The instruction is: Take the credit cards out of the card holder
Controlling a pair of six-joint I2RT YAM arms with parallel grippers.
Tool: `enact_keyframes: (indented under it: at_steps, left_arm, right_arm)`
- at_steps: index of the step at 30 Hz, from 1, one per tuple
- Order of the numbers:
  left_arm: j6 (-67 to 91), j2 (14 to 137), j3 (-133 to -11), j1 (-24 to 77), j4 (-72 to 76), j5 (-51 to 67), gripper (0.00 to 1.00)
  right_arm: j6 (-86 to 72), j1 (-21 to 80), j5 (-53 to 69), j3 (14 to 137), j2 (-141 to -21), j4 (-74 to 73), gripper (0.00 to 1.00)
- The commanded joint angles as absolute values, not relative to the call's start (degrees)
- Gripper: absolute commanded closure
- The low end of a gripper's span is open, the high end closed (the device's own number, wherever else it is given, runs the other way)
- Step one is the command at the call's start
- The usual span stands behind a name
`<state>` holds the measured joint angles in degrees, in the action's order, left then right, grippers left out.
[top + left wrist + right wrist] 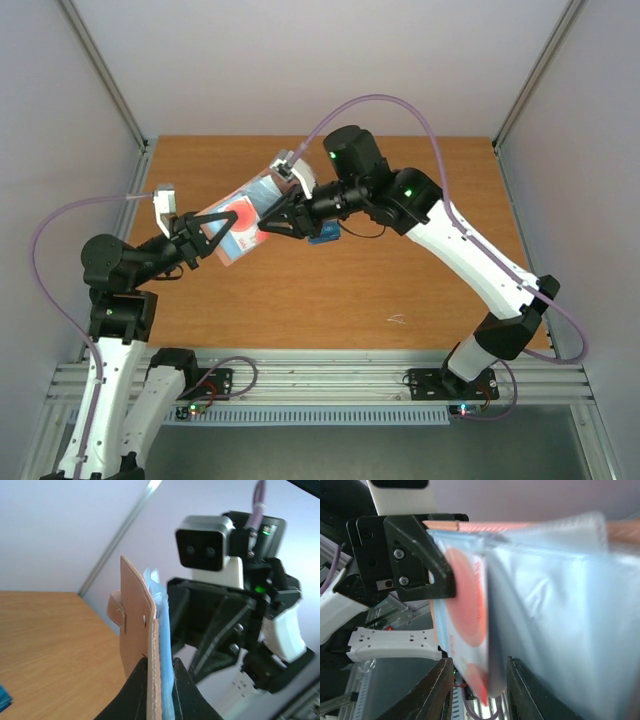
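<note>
Right wrist: card holder (pixel 560 605) is clamped aloft by shut left jaws; white card (pixel 465 605), straddled by part-open right jaws, could be pinched shallowly and dropped.

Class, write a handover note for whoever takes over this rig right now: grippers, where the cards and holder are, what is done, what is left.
Left gripper: shut on the card holder, which is held open in the air.
Right gripper: open, fingers either side of the white card, which is in the holder.
Done: blue card lies on the table.
Left: pull the white card, then check the holder for others.
</note>
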<state>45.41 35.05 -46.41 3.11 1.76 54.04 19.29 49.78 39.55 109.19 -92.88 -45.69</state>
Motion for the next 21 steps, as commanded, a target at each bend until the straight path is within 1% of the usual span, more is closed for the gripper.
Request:
enact_keyframes:
  at_steps: [1,5,10,15,17,19,20,21]
  left_arm:
    - [52.5,33.9,-45.7,3.3,18.1,62.6,1.0]
    - [54.1,33.6,-45.6,3.2,21.1,63.2,1.0]
    - [54.2,33.6,-45.5,3.2,21.2,62.6,1.0]
    - [52.6,33.5,-45.6,3.2,17.5,61.3,1.0]
    - [52.2,33.4,-45.6,3.2,17.4,61.2,1.0]
    - [52.2,33.5,-45.5,3.2,17.3,61.1,1.0]
    - [52.1,33.6,-45.4,3.2,17.1,61.1,1.0]
    - [52.0,33.6,-45.4,3.2,16.7,61.0,1.0]
  right_arm:
    - [23.2,49.2,41.3,111.8,-91.5,-50.0,0.7]
    - [24.1,49.2,41.7,114.1,-92.5,-52.9,0.71]
    - [23.0,49.7,46.2,114.7,-93.4,-51.3,0.82]
    - [24.4,51.0,50.0,115.9,-94.3,-51.8,0.82]
    - [24.3,51.2,50.6,115.9,-94.2,-51.6,0.85]
    - [24.2,51.2,50.8,116.1,-94.4,-51.5,0.95]
    - [24.3,51.2,50.8,116.2,-94.4,-51.5,0.98]
    - [24.5,51.2,50.6,116.0,-94.1,-51.4,0.99]
